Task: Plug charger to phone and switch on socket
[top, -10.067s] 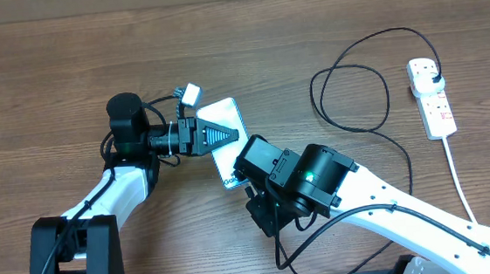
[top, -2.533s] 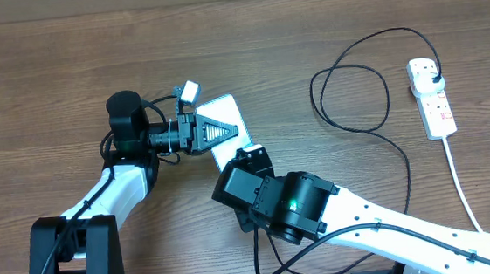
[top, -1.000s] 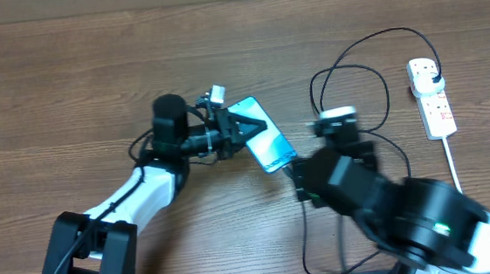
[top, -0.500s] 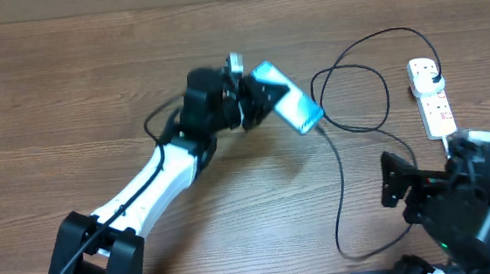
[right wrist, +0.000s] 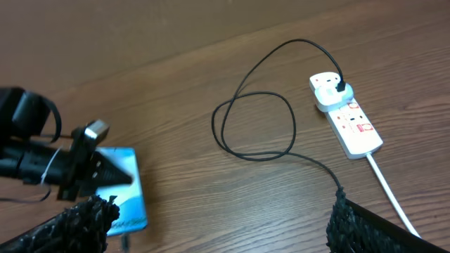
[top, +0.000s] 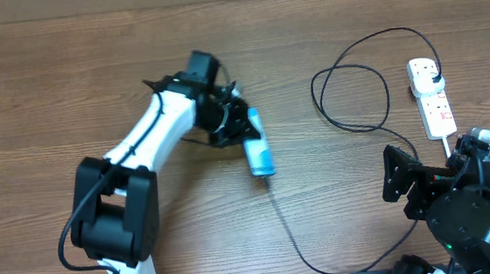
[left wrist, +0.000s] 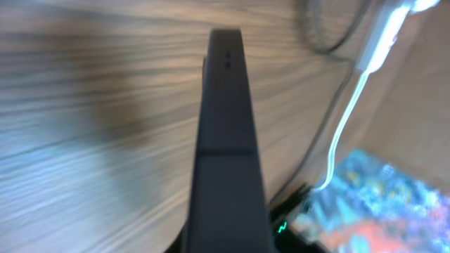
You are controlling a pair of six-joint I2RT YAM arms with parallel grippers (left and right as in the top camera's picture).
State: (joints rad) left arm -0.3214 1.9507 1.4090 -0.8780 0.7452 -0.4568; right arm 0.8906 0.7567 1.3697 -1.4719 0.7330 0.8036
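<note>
Phone swung farther from the socket (top: 430,96), right arm drawn back just below it.
The left jaws (top: 241,134) clamp the phone (top: 260,155) on edge, well left of the socket. The charger (top: 394,30) seems to run from the phone's lower end in loops to its plug in the socket. The right jaws (top: 424,184) stand wide and empty. Carrying the phone farther from the socket could tug the tip loose, and reaching for the switch could snag the loops.

The phone (top: 259,153), light-blue screen in a dark frame, sits near the centre, turned nearly edge-on. The charger (top: 313,92), a thin black cable, meets its lower end and loops right to the socket (top: 438,113), a white strip at far right holding its plug.
</note>
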